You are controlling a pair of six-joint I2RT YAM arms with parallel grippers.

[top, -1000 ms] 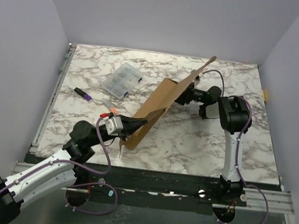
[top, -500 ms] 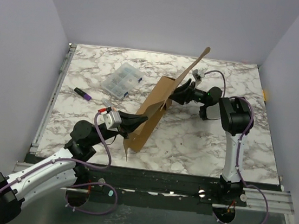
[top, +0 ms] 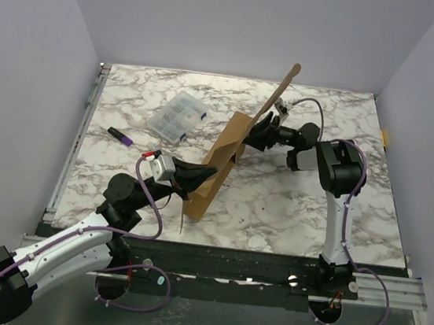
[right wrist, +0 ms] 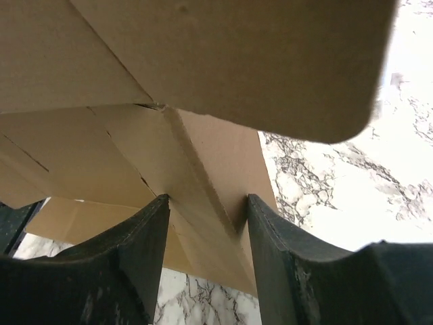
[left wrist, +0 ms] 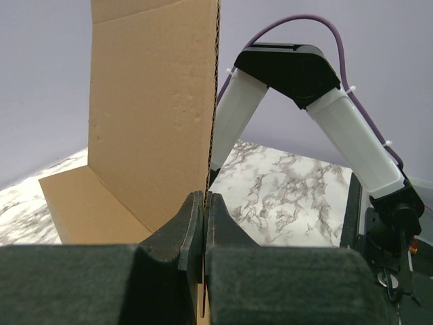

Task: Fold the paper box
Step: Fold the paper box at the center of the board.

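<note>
Jaws of your left gripper (left wrist: pixel 204 203) are pinched tight on the near edge of the paper box (top: pixel 221 163). Those of your right gripper (right wrist: pixel 206 203) stand part-way apart astride a creased panel at its far end (whether they press it, you cannot tell). Between the two arms the box stands on edge, tilted, over the middle of the table (top: pixel 298 212). Progress, as judged: early. One long flap is bent upward at the far end; the main panels stand at steep angles to each other, with no tab tucked.
</note>
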